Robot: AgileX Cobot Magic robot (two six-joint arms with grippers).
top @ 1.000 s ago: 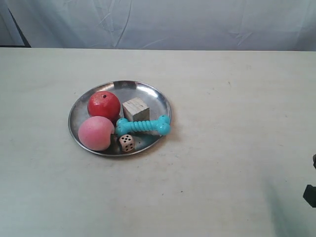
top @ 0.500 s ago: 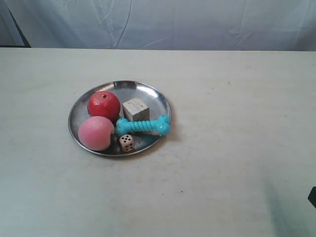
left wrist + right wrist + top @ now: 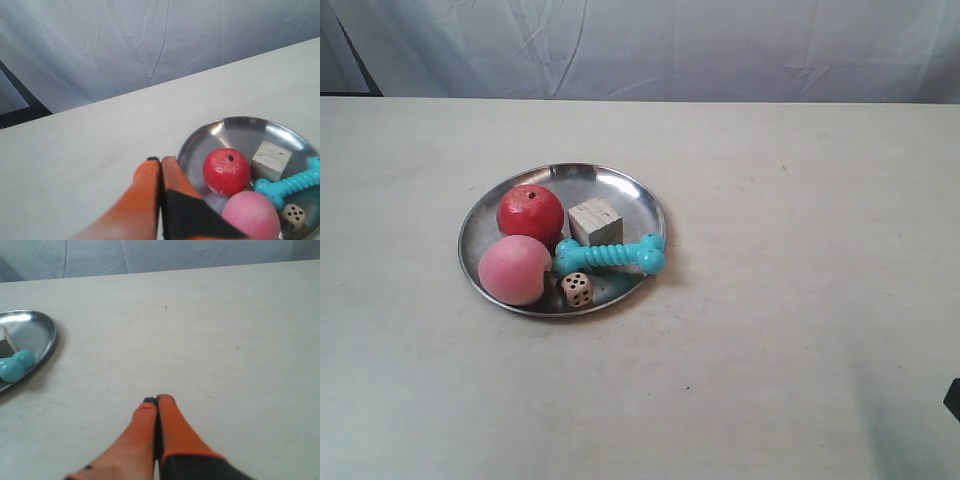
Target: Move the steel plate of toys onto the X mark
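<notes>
On the cream tabletop (image 3: 800, 300), toward the exterior view's left, the shiny round steel plate (image 3: 610, 185) holds a red apple (image 3: 530, 213), pink peach (image 3: 514, 269), wooden cube (image 3: 595, 222), turquoise bone (image 3: 610, 256) and die (image 3: 577, 289). Both the left gripper (image 3: 160, 161) and right gripper (image 3: 157, 400) have fingers pressed together.

The steel plate (image 3: 620, 193) is being shown shiny silver, the worktop (image 3: 800, 250) cream. A red apple (image 3: 531, 213), pink peach (image 3: 514, 269), pale cube (image 3: 595, 221), ribbed turquoise bone (image 3: 610, 256) and dark-dotted cream die (image 3: 577, 289) are being seen. The left fingers (image 3: 145, 200) and the right fingers (image 3: 172, 425) are being shown orange.
</notes>
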